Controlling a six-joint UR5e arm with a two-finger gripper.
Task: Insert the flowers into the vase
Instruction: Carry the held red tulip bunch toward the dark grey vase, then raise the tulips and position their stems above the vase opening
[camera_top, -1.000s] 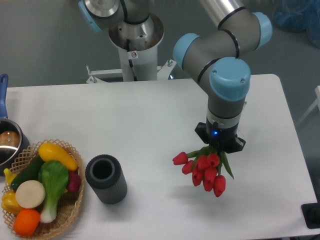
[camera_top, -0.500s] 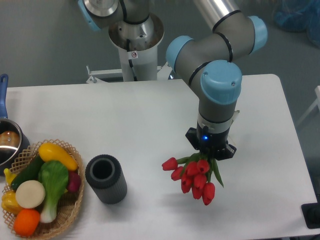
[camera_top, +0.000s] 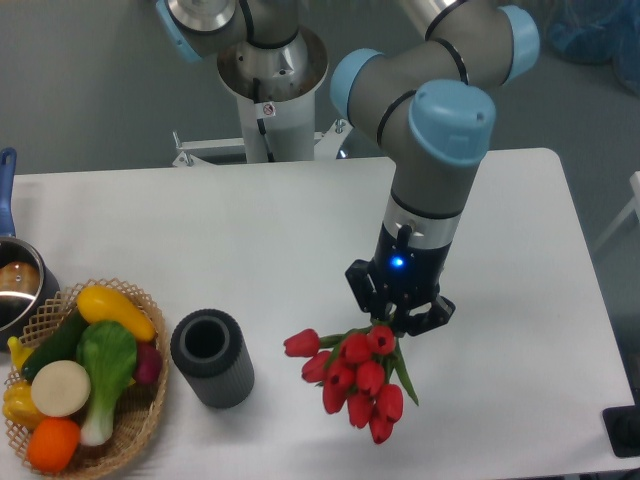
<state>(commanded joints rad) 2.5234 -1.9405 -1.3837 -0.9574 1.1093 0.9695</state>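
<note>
Camera view: gripper (camera_top: 398, 322), jaws clamped on the stems, carries the flowers (camera_top: 357, 380) with buds hanging below the jaws, likely for swinging stems toward the vase (camera_top: 211, 358), well left of the jaws.

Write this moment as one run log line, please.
gripper: holding flowers | flowers: in air, right of vase | vase: empty

Bare table (camera_top: 280, 250) lies between the flowers (camera_top: 352, 380) and the vase (camera_top: 211, 357), nothing standing between
</note>
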